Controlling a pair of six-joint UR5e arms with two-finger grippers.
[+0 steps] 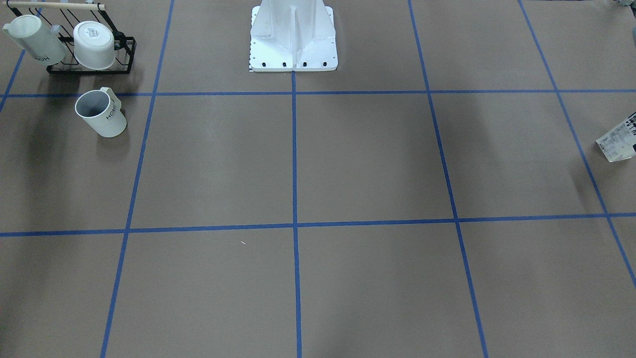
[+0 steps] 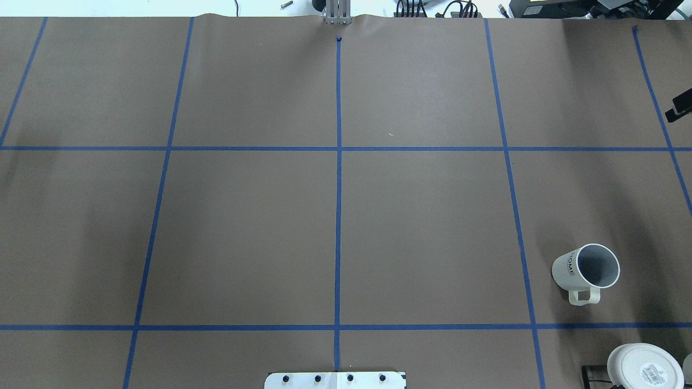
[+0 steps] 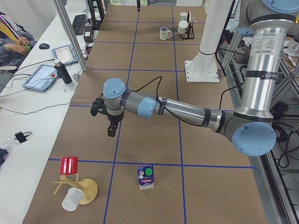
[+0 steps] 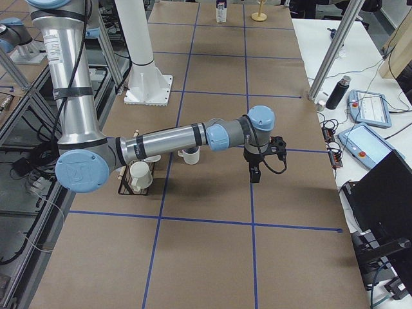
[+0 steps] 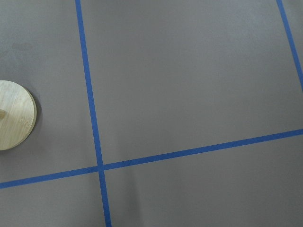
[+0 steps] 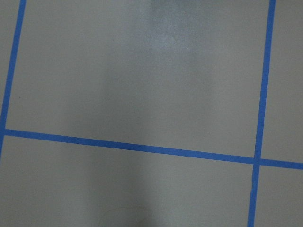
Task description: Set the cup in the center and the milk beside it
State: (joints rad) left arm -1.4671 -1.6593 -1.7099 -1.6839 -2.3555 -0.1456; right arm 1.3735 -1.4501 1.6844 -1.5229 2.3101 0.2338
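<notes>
The cup (image 1: 102, 113), a white "HOME" mug with a grey inside, stands upright at the robot's right end of the table, next to a rack; it also shows in the overhead view (image 2: 586, 268). The milk (image 3: 146, 176), a carton with a green cap, stands upright at the left end, and its edge shows in the front-facing view (image 1: 618, 141). My left gripper (image 3: 111, 129) hangs above the table, apart from the milk. My right gripper (image 4: 255, 174) hangs above the table, beyond the cup. I cannot tell whether either is open or shut. The right wrist view shows only table, the left one also the cup tree's round wooden base.
A black wire rack (image 1: 92, 69) holding two white mugs stands close behind the cup. A wooden cup tree (image 3: 74, 186) with a red and a white cup stands near the milk. The robot's white base (image 1: 293, 40) is mid-table. An operator's desk borders the far side.
</notes>
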